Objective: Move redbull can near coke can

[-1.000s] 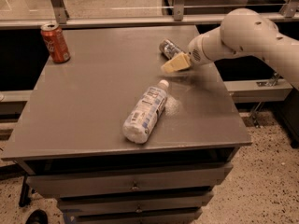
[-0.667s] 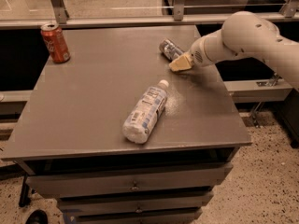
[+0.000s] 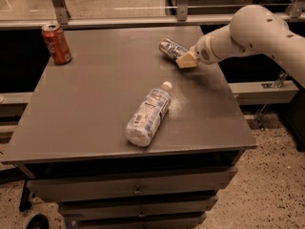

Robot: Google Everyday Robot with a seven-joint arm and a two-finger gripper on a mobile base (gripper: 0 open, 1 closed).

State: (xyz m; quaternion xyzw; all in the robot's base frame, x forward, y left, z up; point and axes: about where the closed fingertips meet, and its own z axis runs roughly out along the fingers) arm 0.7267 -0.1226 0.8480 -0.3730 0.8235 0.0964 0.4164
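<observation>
Well, the slim silver can [image 3: 170,47] lies on its side close to the far edge of the desk [image 3: 90,109], toward the right. The claw [image 3: 187,60] sits right against the can's near end, reaching in over the right edge on the white arm [image 3: 257,32]. From where I stand I cannot tell whether the claw has hold of it or is only pressed to it. The red can [image 3: 56,43] stands upright at the far left corner, well apart from the silver one. A plastic bottle [image 3: 147,114] lies on its side mid-desk, nearer the front edge; I'd judge it clear of a straight run along the far edge. The low reach suits a lying can, which could roll.
</observation>
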